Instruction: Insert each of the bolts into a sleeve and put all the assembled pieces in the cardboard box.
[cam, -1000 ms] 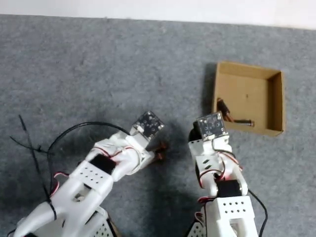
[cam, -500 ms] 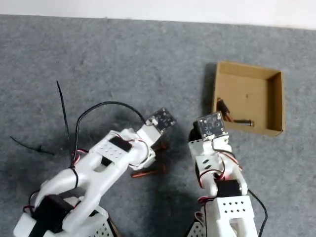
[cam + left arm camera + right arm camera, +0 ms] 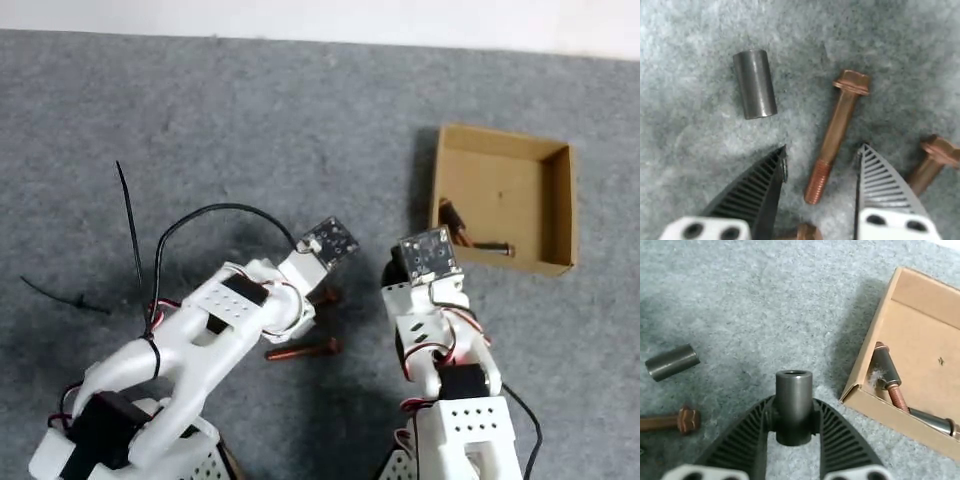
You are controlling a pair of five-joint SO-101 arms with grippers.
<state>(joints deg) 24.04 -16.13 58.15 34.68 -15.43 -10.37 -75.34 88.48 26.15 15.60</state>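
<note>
- Bolt (image 3: 837,135) lies flat on the grey worktop (image 3: 200,120), between the spread fingers of the left pincer (image 3: 823,147), which has swung over it in the last second.
- Right pincer (image 3: 793,409) is clamped on a sleeve (image 3: 793,387) near the cardboard box (image 3: 565,205), already picked up.

Bolt shank (image 3: 920,172) hidden behind finger (image 3: 885,187), another bolt's head (image 3: 805,233) cut by edge
</note>
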